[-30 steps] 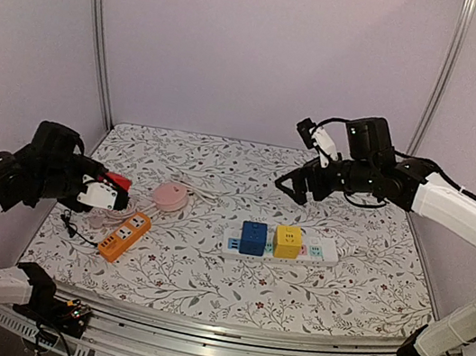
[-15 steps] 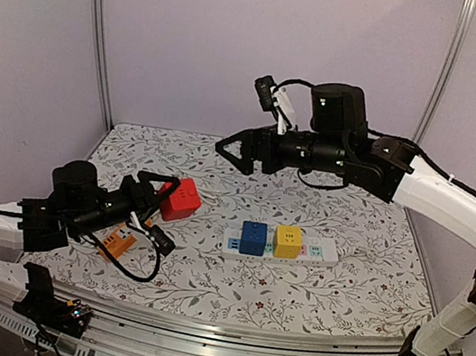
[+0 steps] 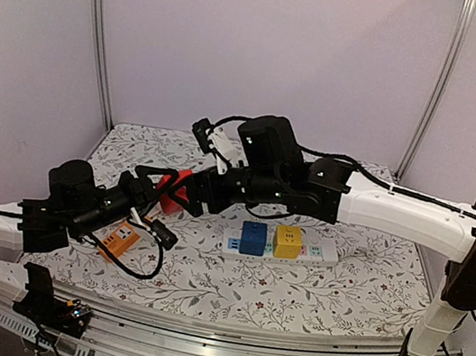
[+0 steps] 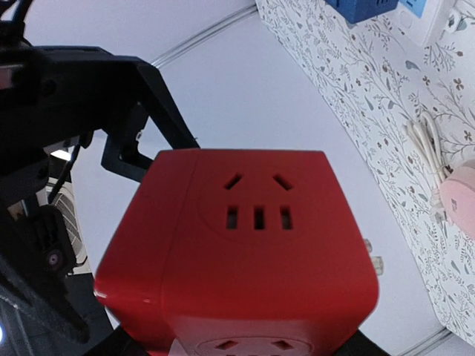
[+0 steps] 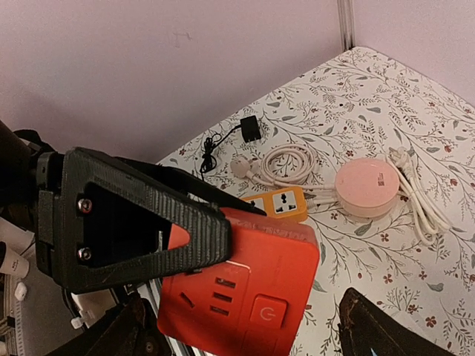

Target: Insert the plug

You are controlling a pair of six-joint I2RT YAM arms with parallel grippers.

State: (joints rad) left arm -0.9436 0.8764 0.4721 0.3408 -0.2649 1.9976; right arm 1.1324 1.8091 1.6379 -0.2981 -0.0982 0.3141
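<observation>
The plug is a red cube adapter (image 3: pixel 172 194) with socket holes on its faces, held up above the table. My left gripper (image 4: pixel 241 347) is shut on it, its black fingers (image 5: pixel 148 222) clamping two opposite sides. It fills the left wrist view as the red cube (image 4: pixel 252 252). My right gripper (image 5: pixel 252 337) is open, one finger at each lower side of the red cube (image 5: pixel 252 289) and not closed on it. In the top view my right gripper (image 3: pixel 184 198) meets the cube from the right. The white power strip (image 3: pixel 322 251) lies on the table, carrying a blue cube (image 3: pixel 253 237) and a yellow cube (image 3: pixel 288 240).
An orange power strip (image 5: pixel 280 204) lies below the cube, with a pink round hub (image 5: pixel 365 187), a coiled white cable (image 5: pixel 289 162) and a black adapter (image 5: pixel 250 127) nearby. The right arm (image 3: pixel 379 206) stretches across the middle of the table. Walls close in the back and sides.
My right arm has swung far left across the table to the red cube, its jaws narrowing a little. My left arm lifted the cube toward the centre, then held still.
</observation>
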